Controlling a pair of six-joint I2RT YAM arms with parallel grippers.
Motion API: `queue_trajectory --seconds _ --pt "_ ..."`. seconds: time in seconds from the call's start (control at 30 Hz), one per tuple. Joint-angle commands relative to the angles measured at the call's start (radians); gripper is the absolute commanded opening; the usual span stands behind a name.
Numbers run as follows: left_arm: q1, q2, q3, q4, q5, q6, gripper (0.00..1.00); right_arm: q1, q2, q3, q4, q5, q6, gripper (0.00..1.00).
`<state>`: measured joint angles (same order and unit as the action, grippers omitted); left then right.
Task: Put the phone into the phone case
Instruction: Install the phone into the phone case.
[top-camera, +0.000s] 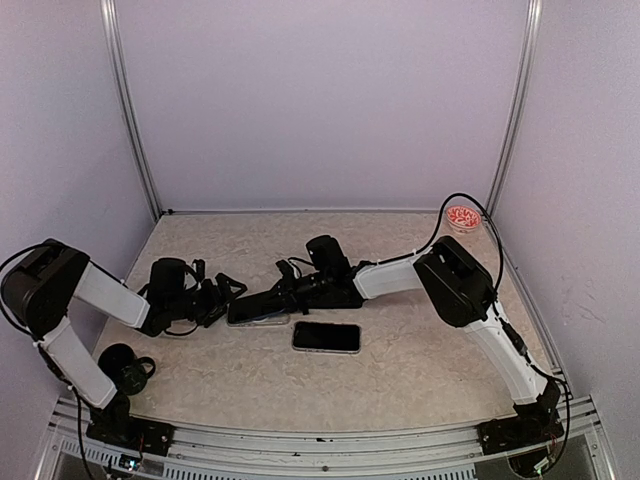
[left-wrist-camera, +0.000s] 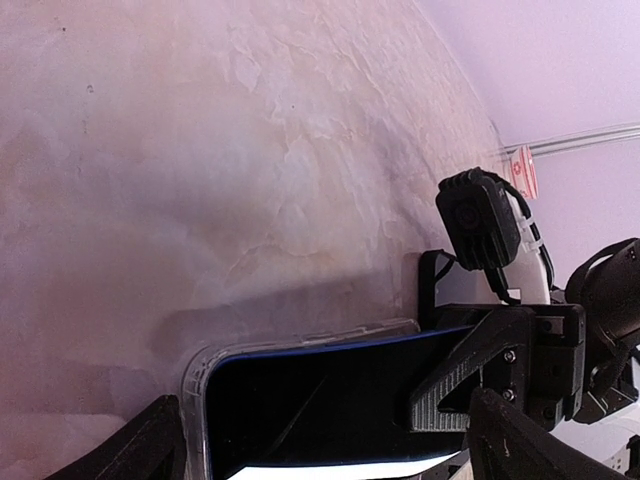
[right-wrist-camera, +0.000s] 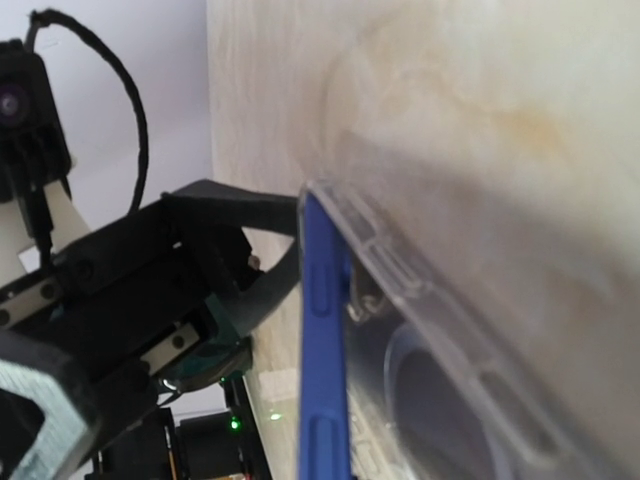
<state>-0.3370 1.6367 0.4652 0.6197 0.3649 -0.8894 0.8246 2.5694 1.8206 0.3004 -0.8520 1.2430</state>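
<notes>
At left, the left tool (top-camera: 226, 297) straddles one end of the clear phone case (left-wrist-camera: 300, 338), fingers spread; it is not clamping. At centre, the blue-edged phone (left-wrist-camera: 320, 400) lies partly in the case on the desk (top-camera: 420, 350), one long edge standing proud. The right tool (top-camera: 290, 284) bears on the phone, its grip unclear. Seating it likely calls for even pressure along the raised edge while the case is braced. A second phone (top-camera: 326, 337) lies nearby.

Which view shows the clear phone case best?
Right wrist: the clear case is close up, side cutouts visible, blue phone edge-on beside it. Left wrist shows only a corner rim; top external, barely a sliver.
</notes>
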Motion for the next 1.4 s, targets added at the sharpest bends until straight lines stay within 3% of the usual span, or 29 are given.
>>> queue_trajectory --seconds 0.0,0.47,0.87,1.37 --pt "-0.009 0.033 0.028 -0.024 0.025 0.002 0.95 0.021 0.04 0.005 -0.013 -0.044 -0.021 0.0" --pt "-0.029 0.003 0.034 -0.041 0.047 -0.004 0.95 0.016 0.073 -0.011 0.192 -0.067 0.056 0.0" --pt "0.008 -0.143 0.002 -0.104 0.042 0.005 0.96 -0.008 -0.024 -0.12 0.262 -0.049 0.042 0.0" --pt "0.002 -0.176 -0.008 -0.123 0.091 0.015 0.93 -0.01 -0.089 -0.202 0.462 -0.09 0.089 0.0"
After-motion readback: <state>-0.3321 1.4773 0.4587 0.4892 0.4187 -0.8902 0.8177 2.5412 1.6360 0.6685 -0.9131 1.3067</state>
